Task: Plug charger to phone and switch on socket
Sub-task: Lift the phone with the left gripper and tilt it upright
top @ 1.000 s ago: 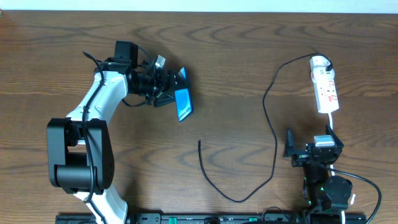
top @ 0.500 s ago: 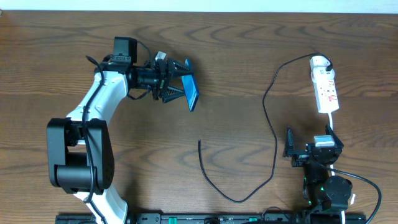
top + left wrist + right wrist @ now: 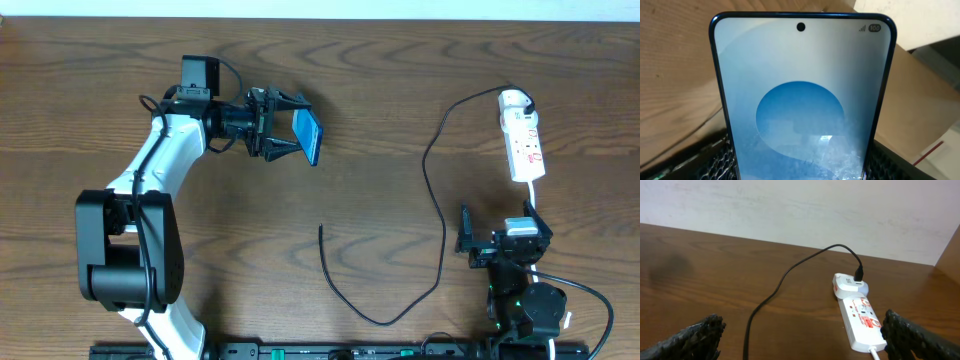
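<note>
Sideways, left tool grips phone, right tool tucked low, jaws spread.

The left arm was white with big black joints, and thin black cables ran along it. The right arm was mostly black with tiny green lights. Its fingers looked black and bumpy.
</note>
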`<state>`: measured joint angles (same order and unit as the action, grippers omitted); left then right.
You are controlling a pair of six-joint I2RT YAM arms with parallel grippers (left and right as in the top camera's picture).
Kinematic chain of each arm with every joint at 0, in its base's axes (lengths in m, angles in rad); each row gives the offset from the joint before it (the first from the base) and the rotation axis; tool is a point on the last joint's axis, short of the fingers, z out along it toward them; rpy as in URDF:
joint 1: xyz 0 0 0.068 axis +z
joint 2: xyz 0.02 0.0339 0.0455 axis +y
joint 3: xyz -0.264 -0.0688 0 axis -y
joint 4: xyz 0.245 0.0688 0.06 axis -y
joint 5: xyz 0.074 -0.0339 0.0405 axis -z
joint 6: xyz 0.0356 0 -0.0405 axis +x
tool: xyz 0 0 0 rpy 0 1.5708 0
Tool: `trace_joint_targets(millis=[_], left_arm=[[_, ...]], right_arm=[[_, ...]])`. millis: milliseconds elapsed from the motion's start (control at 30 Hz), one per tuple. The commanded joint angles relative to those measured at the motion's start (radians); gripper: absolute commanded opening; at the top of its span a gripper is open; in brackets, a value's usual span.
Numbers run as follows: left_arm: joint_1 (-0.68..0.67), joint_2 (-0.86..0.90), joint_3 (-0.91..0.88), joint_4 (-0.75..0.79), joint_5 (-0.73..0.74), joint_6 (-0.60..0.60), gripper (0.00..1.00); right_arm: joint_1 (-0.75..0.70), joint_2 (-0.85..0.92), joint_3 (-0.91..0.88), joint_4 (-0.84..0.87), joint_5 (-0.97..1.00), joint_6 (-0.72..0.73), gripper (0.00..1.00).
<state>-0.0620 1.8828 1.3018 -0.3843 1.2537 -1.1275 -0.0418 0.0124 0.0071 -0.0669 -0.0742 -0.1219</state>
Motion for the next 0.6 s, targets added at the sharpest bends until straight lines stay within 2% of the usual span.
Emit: trace_joint_targets(millis=[0, 400, 567], left_arm=[[0.000, -0.027, 0.006, 0.006, 0.049, -0.089, 0.08], [0.000, -0.027, 0.006, 0.010, 0.101, -0.109, 0.07], [0.000, -0.027, 0.006, 0.010, 0.101, -0.190, 0.07]], right_arm=[[-0.005, -0.007, -0.002, -0.004, -0.003, -0.014, 0.99], [-0.005, -0.007, -0.002, -0.004, -0.003, -0.014, 0.99], [-0.005, -0.007, -0.002, -0.004, -0.003, -0.014, 0.99]])
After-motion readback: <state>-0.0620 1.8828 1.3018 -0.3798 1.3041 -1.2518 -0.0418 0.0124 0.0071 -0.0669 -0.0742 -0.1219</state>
